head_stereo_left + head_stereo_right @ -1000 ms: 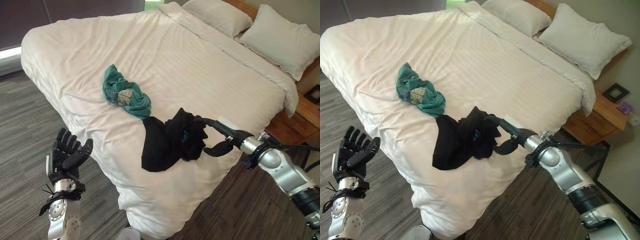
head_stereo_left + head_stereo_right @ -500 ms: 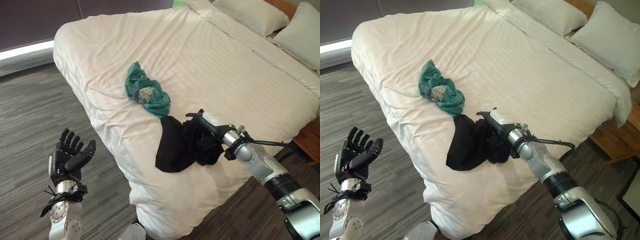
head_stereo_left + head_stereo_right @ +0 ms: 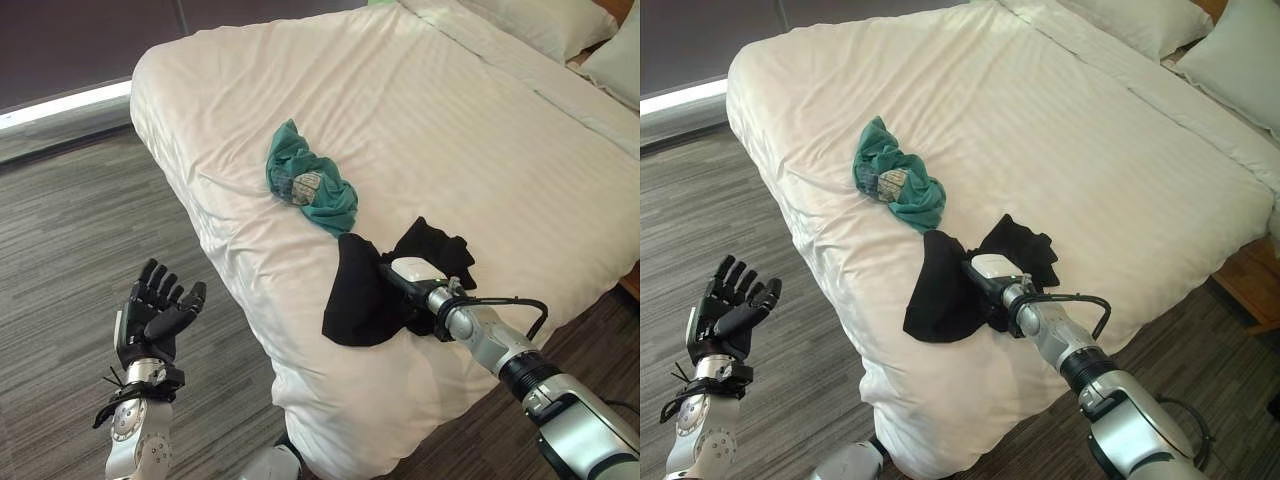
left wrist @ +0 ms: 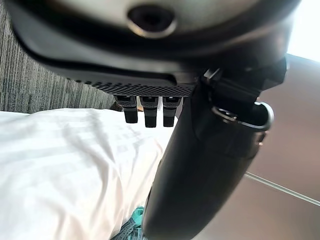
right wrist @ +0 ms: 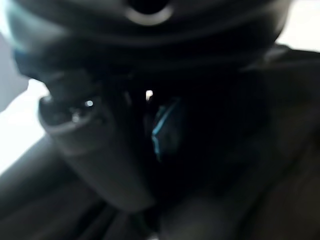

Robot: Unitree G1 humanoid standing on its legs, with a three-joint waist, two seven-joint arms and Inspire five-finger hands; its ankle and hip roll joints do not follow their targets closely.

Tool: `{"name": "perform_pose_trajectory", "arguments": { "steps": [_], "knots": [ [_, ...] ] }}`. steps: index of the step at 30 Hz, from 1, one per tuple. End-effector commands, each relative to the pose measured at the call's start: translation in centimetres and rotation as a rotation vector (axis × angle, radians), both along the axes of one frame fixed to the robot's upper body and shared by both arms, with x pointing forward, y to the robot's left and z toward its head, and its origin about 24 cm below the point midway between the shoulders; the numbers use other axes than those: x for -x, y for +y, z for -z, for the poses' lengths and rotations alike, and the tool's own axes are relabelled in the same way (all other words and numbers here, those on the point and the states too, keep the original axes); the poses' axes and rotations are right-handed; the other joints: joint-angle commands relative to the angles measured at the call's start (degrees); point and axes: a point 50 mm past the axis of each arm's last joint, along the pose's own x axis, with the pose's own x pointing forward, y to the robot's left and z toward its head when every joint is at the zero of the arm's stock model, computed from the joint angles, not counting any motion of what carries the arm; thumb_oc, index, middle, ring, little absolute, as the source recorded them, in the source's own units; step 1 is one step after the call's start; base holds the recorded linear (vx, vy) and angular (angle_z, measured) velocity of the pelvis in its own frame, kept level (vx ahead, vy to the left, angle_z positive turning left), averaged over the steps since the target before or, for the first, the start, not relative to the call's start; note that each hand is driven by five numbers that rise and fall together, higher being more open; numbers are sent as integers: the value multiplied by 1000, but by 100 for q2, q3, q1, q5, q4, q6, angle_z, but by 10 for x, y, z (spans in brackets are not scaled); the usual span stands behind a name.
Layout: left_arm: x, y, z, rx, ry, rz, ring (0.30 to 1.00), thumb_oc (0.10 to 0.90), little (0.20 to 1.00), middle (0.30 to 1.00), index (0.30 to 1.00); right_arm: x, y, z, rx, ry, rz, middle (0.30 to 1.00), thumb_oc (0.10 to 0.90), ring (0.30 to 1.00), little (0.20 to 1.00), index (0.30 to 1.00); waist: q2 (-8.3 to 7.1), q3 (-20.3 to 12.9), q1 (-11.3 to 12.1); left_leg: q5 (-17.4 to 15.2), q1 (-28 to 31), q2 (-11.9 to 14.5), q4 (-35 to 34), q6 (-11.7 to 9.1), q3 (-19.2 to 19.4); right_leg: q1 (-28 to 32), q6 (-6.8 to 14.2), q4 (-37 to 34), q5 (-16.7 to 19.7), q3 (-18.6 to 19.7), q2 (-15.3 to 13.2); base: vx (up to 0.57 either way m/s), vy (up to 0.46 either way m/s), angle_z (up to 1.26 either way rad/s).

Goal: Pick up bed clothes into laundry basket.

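Right hand (image 3: 405, 283) is buried in the black garment (image 3: 365, 300) near the foot corner of the bed (image 3: 480, 150) — its finger state cannot be told, since the fingers are hidden in the dark cloth; in the right wrist view the hand's bulk is pressed close against black fabric (image 5: 240, 125) with a small teal mark on it. The black garment is spread in a crumpled heap on the white duvet (image 3: 1090, 150), one lobe hanging toward the bed's edge, another bunched up beyond the hand. Just beyond it, touching or nearly touching its upper tip, a teal garment (image 3: 305, 190) is balled up on the duvet with a pale patch showing in its folds. Left hand (image 3: 152, 315) is held up over the grey wood-look floor (image 3: 70, 250), well apart from the bed — fingers spread and straight, palm empty. In the left wrist view, the duvet's edge and a sliver of teal cloth (image 4: 131, 227) are seen past the hand. White pillows (image 3: 1230, 60) lie at the far end of the bed.
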Motion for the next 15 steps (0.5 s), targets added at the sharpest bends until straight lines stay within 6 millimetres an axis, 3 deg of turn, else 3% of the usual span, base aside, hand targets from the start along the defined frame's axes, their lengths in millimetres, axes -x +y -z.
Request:
{"name": "perform_pose_trajectory", "arguments": {
  "steps": [1, 8, 12, 15],
  "knots": [
    [-9, 14, -47, -97, -221, -32, 900, 800, 900, 900, 900, 38, -8, 56, 38, 224, -2, 300, 400, 300, 300, 300, 319, -523, -152, 648, 429, -34, -1270, -31, -266, 182, 273, 239, -457, -32, 108, 14, 5, 10],
    [-2, 16, -44, -85, -223, -89, 900, 800, 900, 900, 900, 72, -42, 69, -52, 205, 152, 300, 400, 300, 300, 300, 354, -553, -390, 604, 497, -5, -1270, -16, -218, 245, 282, 217, -499, 24, 99, 2, 0, 1],
    [-2, 18, -46, -94, -231, -104, 900, 800, 900, 900, 900, 81, -51, 69, -110, 181, 212, 300, 400, 300, 300, 300, 365, -560, -459, 591, 523, 22, -1270, -11, -186, 260, 272, 229, -520, 70, 106, 0, 0, 0],
    [-2, 21, -48, -93, -245, -142, 900, 800, 900, 900, 900, 90, -53, 66, -259, 136, 287, 300, 400, 300, 300, 300, 378, -555, -575, 588, 566, 49, -1270, -3, -162, 252, 247, 316, -582, 110, 108, -2, -5, -1]
  ]
}}
